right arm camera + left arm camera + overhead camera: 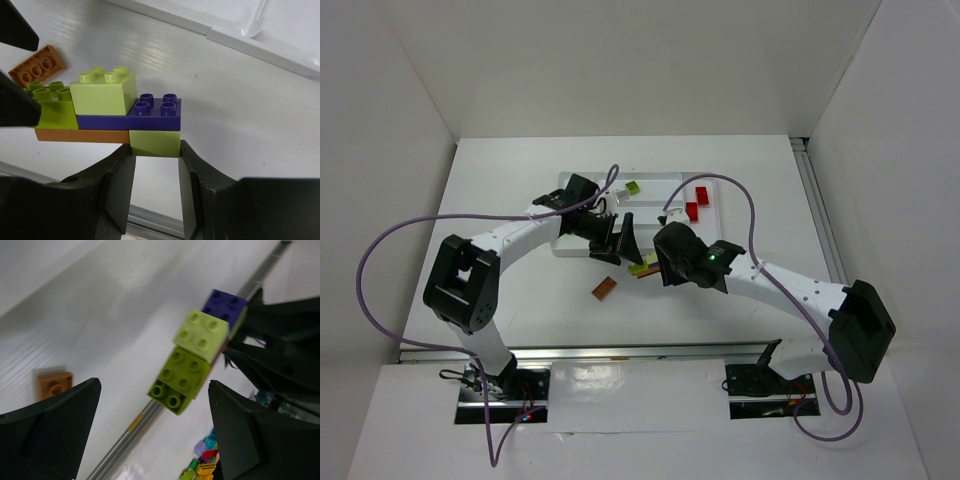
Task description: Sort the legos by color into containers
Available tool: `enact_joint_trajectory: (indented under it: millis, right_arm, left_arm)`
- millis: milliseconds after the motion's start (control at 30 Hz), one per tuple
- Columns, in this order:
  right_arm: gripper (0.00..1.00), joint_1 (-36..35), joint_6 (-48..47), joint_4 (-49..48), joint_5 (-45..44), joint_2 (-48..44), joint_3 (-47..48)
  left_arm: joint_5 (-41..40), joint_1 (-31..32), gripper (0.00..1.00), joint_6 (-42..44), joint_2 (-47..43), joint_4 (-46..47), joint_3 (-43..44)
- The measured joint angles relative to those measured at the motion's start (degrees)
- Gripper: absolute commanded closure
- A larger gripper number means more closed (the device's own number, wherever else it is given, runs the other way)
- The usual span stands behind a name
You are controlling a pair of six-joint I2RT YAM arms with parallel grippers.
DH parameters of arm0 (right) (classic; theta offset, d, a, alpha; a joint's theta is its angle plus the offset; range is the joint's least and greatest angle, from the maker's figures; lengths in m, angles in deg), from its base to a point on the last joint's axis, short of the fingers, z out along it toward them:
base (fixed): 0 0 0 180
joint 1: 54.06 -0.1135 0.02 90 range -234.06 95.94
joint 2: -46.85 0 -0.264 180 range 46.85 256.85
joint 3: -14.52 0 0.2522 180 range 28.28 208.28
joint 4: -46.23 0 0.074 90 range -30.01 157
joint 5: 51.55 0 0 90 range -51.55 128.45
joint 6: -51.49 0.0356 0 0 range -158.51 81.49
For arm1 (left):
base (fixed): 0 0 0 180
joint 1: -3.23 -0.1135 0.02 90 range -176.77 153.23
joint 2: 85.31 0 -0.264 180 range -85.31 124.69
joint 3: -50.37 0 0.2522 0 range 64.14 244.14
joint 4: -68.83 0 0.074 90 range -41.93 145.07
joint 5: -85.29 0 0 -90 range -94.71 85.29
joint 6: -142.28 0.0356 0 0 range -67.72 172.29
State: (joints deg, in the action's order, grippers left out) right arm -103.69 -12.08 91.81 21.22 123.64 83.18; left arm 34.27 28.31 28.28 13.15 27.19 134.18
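brown plate [54,383] blurred, tray [260,50] cropped

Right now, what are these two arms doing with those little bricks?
The right gripper is shut on the bottom lime brick of a stuck-together clump of lime, purple and brown pieces, held near the white tray. The left gripper is open, its fingers either side of the clump's other end, not gripping. One brown plate lies loose on the table. Two red bricks and one green brick already sit in separate tray compartments.
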Motion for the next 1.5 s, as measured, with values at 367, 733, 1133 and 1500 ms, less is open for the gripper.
enact_joint_trajectory:
  millis: [367,733,1133,1500]
  right_arm:
    - [0.71,1.9,-2.3,-1.1,1.6,-1.4,-0.2]
    - [0.71,1.9,-3.2,-1.8,2.0,-2.9,-0.3]
    - [0.71,2.2,-3.2,-3.7,3.3,-3.8,-3.0]
    - [0.71,2.3,-2.3,-3.0,2.6,-7.7,-3.6]
  left_arm:
    - [13.2,0.7,0.00,-0.2,1.1,8.7,-0.2]
    - [15.4,5.2,0.15,-1.9,7.3,11.3,0.0]
    - [17.7,4.8,1.00,-4.5,7.4,14.4,0.8]
    - [15.0,0.5,1.00,-4.9,7.3,12.9,2.9]
